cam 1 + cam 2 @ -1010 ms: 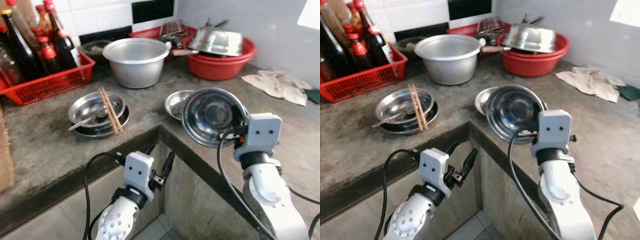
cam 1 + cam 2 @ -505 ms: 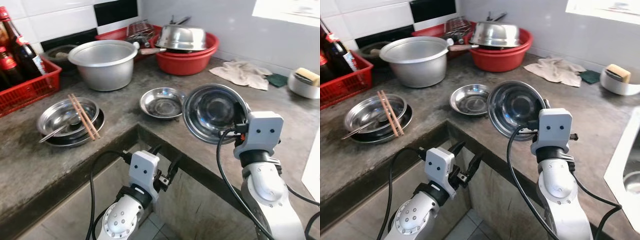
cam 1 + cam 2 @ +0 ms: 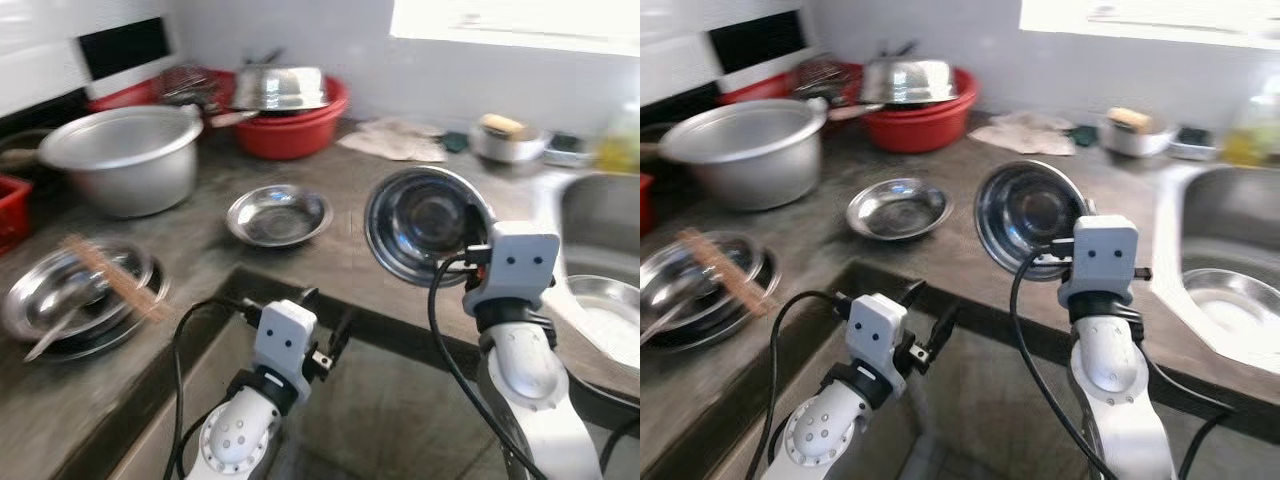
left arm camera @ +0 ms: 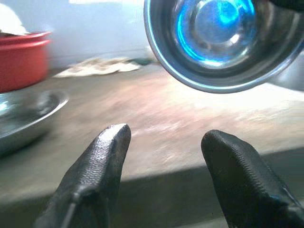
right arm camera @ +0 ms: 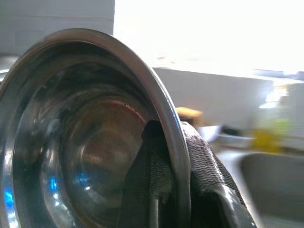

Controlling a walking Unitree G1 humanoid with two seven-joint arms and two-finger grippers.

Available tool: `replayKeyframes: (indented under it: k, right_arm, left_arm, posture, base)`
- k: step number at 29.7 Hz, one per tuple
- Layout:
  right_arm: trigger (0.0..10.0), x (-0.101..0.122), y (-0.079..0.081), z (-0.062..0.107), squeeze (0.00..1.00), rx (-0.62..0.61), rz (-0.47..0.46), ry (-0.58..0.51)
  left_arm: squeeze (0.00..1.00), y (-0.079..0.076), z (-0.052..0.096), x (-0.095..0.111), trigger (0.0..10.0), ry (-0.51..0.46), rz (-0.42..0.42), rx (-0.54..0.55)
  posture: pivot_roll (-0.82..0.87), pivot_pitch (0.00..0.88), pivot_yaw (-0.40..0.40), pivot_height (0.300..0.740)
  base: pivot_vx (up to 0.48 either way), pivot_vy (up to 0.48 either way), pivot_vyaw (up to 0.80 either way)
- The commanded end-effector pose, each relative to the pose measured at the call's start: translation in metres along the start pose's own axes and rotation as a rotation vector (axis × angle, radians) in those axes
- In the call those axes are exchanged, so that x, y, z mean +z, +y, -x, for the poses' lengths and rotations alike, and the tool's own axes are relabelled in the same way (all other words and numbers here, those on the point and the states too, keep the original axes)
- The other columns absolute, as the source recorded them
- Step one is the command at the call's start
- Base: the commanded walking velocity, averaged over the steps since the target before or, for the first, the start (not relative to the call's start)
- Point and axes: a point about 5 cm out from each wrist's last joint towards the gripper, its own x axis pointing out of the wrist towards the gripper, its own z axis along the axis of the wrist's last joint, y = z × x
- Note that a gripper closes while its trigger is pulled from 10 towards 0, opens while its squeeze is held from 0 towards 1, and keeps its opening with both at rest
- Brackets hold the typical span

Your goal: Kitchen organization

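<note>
Tidying is looking barely begun: right hand (image 3: pixel 478 252) is pinching the rim of a steel bowl (image 3: pixel 425 222), carrying it tilted above the table (image 3: pixel 350 250) near the sink (image 3: pixel 600 215); left hand (image 3: pixel 325 330) is hanging spread, empty. Other dishes are awaiting.

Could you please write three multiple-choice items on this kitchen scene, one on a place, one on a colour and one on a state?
1. Where is the steel bowl that the right gripper holds?
A. Lifted above the counter, tilted on edge
B. Flat in the sink
C. Inside the big pot

2. What colour is the basin at the back wall?
A. Blue
B. Red
C. Green

3. How are the left gripper's fingers?
A. Shut on chopsticks
B. Shut on a plate
C. Open, holding nothing

Answers: 1 A, its rim is pinched between the right fingers, clear of the counter. 2 B, it is red under the steel lid. 3 C, the left wrist view shows a bare gap between them.
</note>
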Motion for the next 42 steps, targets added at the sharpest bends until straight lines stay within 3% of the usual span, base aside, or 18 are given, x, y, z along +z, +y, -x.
replayKeyframes:
  k: [1,23,30,42]
  right_arm:
    - [10.0,0.007,0.002,0.0,0.0,0.008,-0.005,-0.036]
    - [10.0,0.007,0.006,-0.004,0.0,0.018,-0.005,-0.038]
    - [10.0,0.011,0.006,-0.015,0.0,0.04,-0.048,-0.025]
    - [10.0,0.016,-0.001,-0.03,0.0,0.036,-0.041,-0.028]
  left_arm:
    - [0.0,0.004,0.001,-0.003,10.0,0.014,0.004,0.01]
    - [0.0,0.007,0.0,-0.004,10.0,0.023,-0.011,0.036]
    - [0.0,0.006,0.0,-0.003,10.0,0.019,-0.05,0.034]
    - [0.0,0.006,0.0,-0.004,10.0,0.023,-0.058,0.03]
  posture:
    - [0.17,0.054,0.007,0.74]
    - [0.18,0.069,0.001,0.74]
    - [0.18,0.073,0.0,0.74]
    - [0.18,0.075,0.0,0.74]
  base:
    - [0.0,0.0,-0.79]
    - [0.0,-0.095,-0.78]
    - [0.163,-0.215,0.0]
    - [0.284,-0.384,0.27]
